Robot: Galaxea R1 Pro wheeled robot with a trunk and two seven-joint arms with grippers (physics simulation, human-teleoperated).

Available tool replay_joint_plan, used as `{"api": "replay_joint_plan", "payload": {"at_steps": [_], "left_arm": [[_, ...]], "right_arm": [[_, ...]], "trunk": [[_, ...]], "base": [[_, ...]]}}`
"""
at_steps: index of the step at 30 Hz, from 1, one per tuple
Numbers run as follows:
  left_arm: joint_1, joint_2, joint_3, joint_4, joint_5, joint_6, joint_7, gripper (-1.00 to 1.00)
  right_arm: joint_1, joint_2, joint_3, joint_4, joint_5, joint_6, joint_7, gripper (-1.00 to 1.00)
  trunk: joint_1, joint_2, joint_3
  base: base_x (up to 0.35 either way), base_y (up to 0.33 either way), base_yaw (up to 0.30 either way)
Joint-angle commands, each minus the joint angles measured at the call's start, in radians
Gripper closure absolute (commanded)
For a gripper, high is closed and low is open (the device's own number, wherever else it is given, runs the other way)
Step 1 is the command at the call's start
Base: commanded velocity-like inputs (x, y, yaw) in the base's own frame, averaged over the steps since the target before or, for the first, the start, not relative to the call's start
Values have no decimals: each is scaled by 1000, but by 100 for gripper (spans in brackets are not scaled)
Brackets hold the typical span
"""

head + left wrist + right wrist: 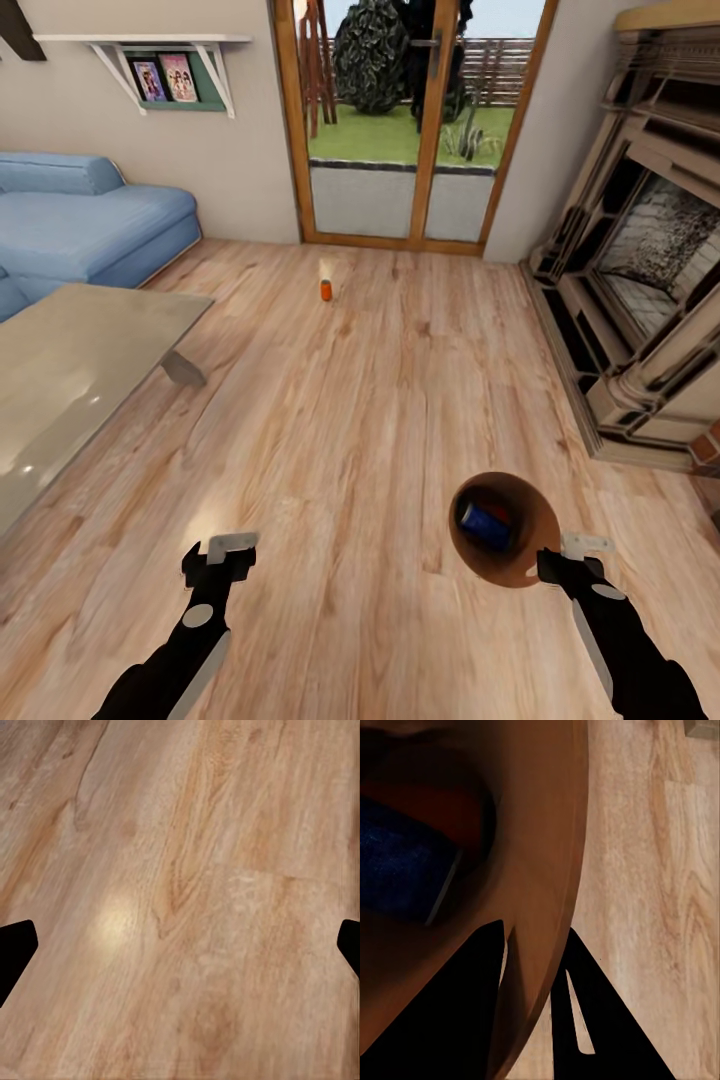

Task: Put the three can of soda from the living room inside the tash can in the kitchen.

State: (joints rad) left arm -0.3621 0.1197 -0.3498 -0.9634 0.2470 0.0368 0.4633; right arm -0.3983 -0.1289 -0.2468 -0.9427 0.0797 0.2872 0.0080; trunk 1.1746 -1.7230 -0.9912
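Bin [530, 570] was held at rim by right gripper [556, 562], jaws pinched across wall, one inside, one outside. Left gripper [222, 558] was spread, empty, over floor [380, 400].

Blue can [485, 524] was seen lying inside bin, with a hint of orange beside it in the right wrist view. Orange can [326, 290] was seen upright on floor near doors [415, 120].

Counted: one blue can, one orange can for certain; third can not confirmed.

Judgement: bin to be kept level during approach; orange can to be taken by left gripper.

A blue sofa [85, 225] sits at ten o'clock, a glass-topped bench [70, 375] at nine, glass doors [410, 120] at twelve, a fireplace [650, 250] at two, a wall shelf [165, 60] at eleven.
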Motion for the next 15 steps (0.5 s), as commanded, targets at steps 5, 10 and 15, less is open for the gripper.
{"api": "replay_joint_plan", "payload": {"at_steps": [5, 10, 15], "left_arm": [[0, 0, 0, 0, 0, 0, 0, -100], [0, 0, 0, 0, 0, 0, 0, -100], [0, 0, 0, 0, 0, 0, 0, -100]], "right_arm": [[-1, 0, 0, -1, -2, 0, 4, 100], [-1, 0, 0, -1, -2, 0, 4, 100], [-1, 0, 0, -1, -2, 0, 4, 100]], "trunk": [[0, 0, 0], [0, 0, 0], [0, 0, 0]], "base": [[291, -180, 0], [290, -183, 0], [290, -184, 0]]}}
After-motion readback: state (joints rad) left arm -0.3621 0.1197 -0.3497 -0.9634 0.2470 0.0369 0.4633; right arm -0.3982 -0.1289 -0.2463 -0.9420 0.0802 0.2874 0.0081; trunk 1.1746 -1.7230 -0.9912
